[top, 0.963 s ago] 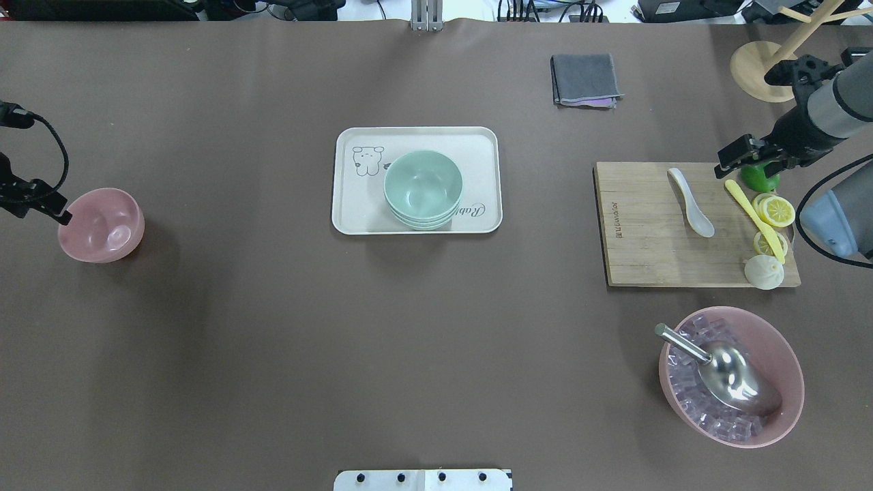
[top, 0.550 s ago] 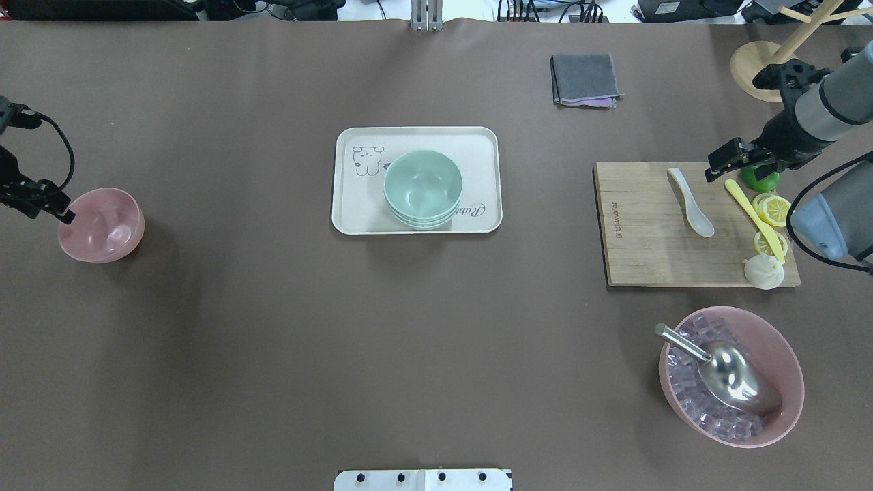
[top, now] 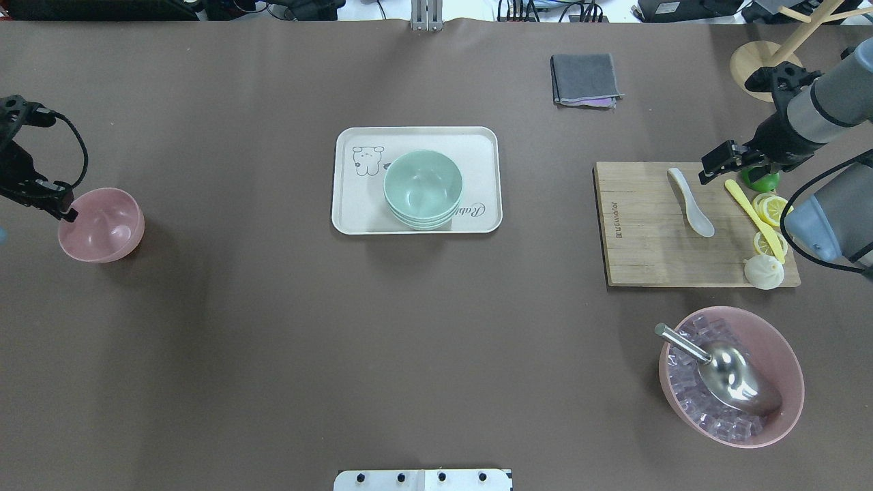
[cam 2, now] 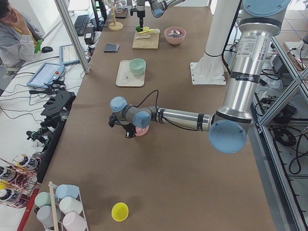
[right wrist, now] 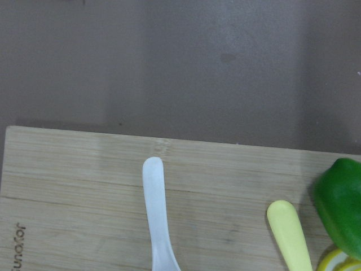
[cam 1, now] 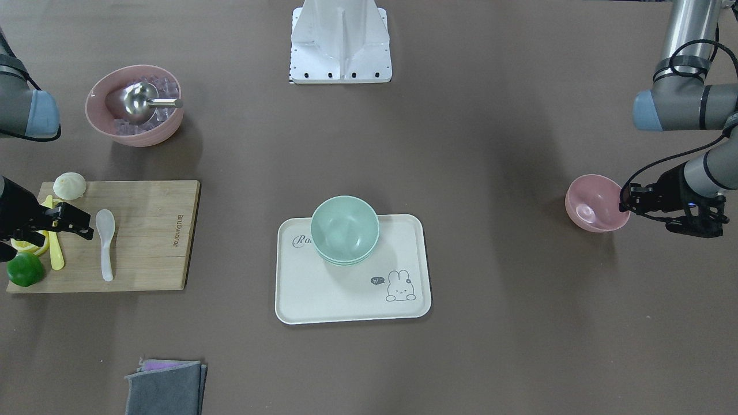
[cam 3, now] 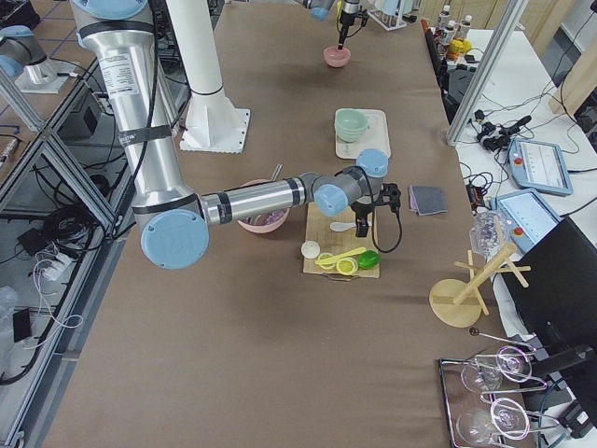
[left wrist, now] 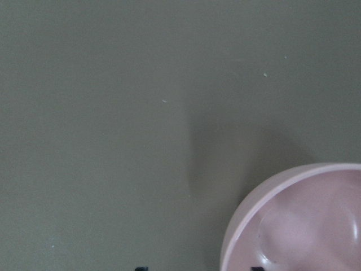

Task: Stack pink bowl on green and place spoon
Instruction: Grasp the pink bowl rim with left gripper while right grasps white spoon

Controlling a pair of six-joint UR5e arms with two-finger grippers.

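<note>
The small pink bowl (top: 102, 226) stands upright at the table's left end and also shows in the front view (cam 1: 594, 203). My left gripper (top: 63, 206) is closing at its left rim. In the left wrist view the fingertips straddle the rim of the bowl (left wrist: 304, 226). A stack of green bowls (top: 423, 185) sits on the cream tray (top: 354, 208). The white spoon (top: 690, 202) lies on the wooden cutting board (top: 641, 252). My right gripper (top: 715, 167) is open and empty, above the board just right of the spoon's handle (right wrist: 153, 186).
On the board lie a yellow utensil (top: 753, 218), lemon slices (top: 776, 208), a green fruit (top: 760, 181) and a white bun (top: 762, 271). A large pink bowl (top: 791, 361) with ice and a metal scoop stands front right. A grey cloth (top: 585, 80) lies at the back.
My right gripper has moved left over the board toward the spoon's handle. My left gripper has shifted slightly at the pink bowl's rim. The bowl and the spoon have not moved.
</note>
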